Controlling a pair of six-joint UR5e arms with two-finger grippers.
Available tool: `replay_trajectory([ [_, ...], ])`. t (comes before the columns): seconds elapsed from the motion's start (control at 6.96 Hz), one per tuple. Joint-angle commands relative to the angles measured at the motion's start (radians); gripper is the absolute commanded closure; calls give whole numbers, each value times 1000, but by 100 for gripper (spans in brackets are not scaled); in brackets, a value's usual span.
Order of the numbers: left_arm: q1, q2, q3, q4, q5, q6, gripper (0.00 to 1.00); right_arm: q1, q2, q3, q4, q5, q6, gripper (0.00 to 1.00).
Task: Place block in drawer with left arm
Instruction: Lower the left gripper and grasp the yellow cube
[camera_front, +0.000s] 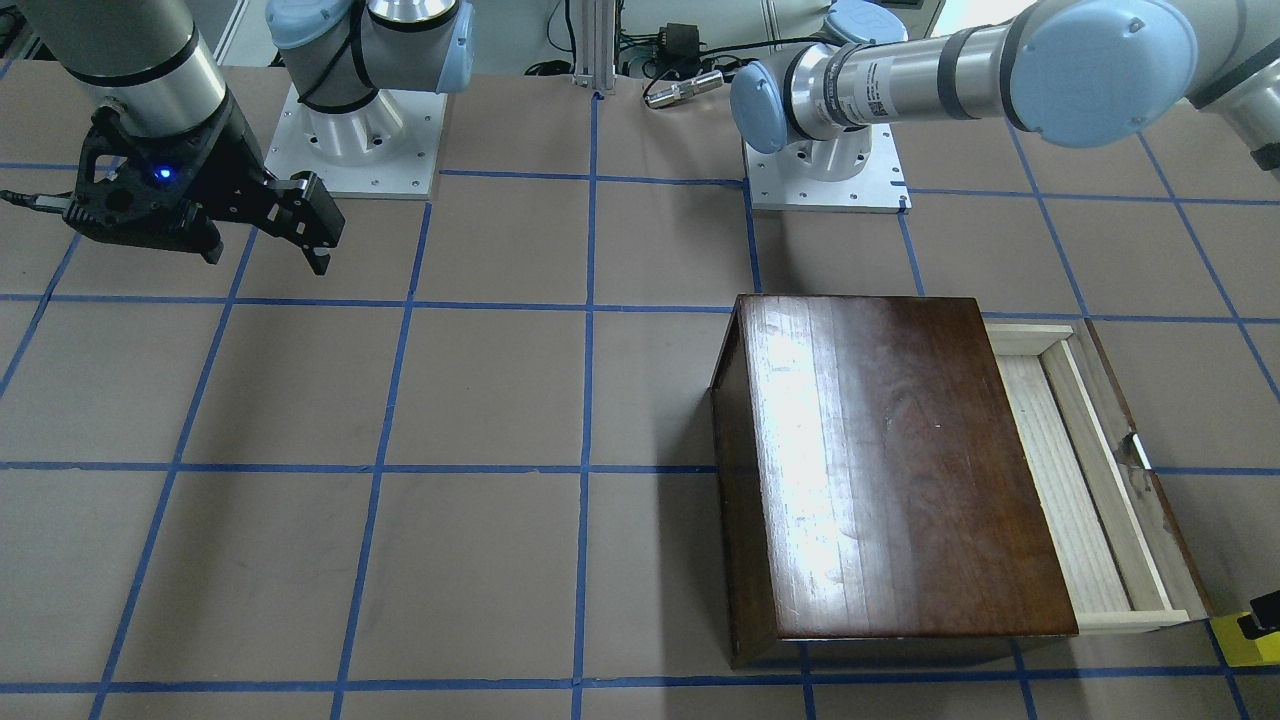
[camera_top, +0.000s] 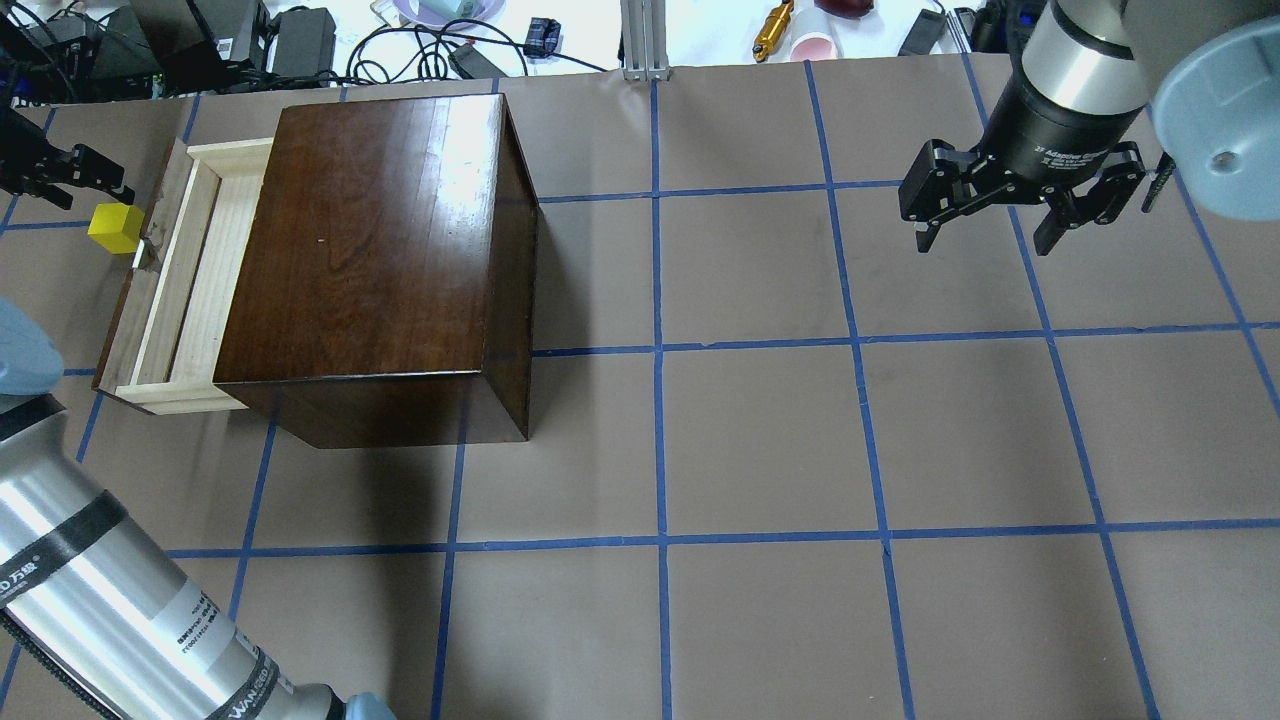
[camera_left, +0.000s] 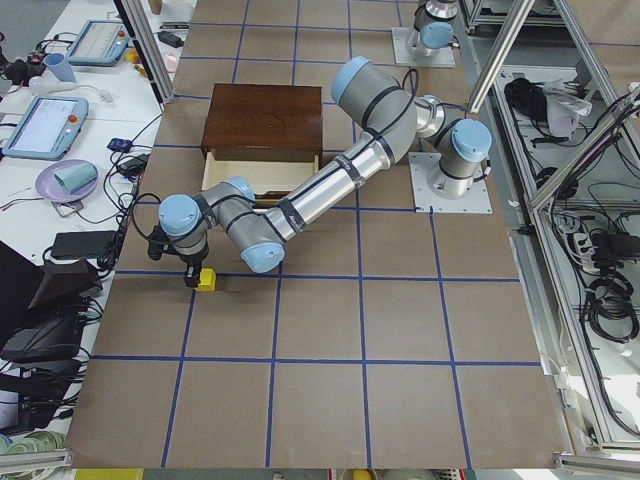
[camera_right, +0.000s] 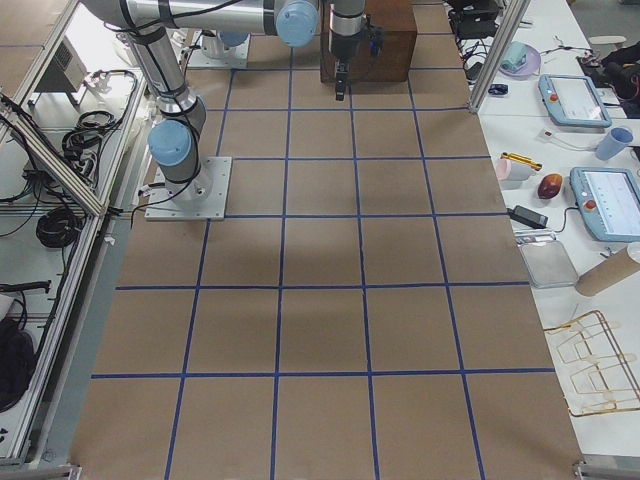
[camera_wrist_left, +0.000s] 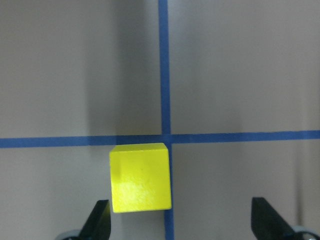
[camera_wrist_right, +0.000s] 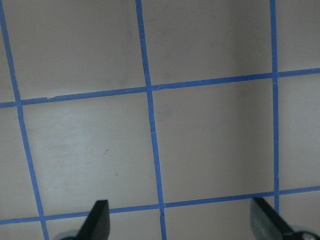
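Note:
The yellow block (camera_top: 115, 228) lies on the table just outside the drawer's dark front panel, near its small handle. It also shows in the left wrist view (camera_wrist_left: 141, 177), on a crossing of blue tape lines. My left gripper (camera_wrist_left: 182, 225) is open and hovers over the block, which lies nearer one finger. The gripper shows at the overhead view's left edge (camera_top: 60, 185). The drawer (camera_top: 190, 270) of pale wood is pulled out of the dark-brown cabinet (camera_top: 380, 230) and holds nothing. My right gripper (camera_top: 1000, 215) is open and holds nothing, far off at the table's other side.
The brown table cover (camera_top: 760, 440) carries a grid of blue tape. Cables, chargers and small items lie along the far edge (camera_top: 460, 40). The two arm bases (camera_front: 820, 170) stand at the robot's side of the table.

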Motion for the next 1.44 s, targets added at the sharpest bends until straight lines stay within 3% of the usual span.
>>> replay_trajectory([
  [0.0,-8,-30,1,30,37,10,0,0,0,0,0,0,0,0],
  [1.01,-8,-57,2,59,69,61,0,0,0,0,0,0,0,0],
  [1.29,-8,-59,2,60,69,61,25,0,0,0,0,0,0,0],
])
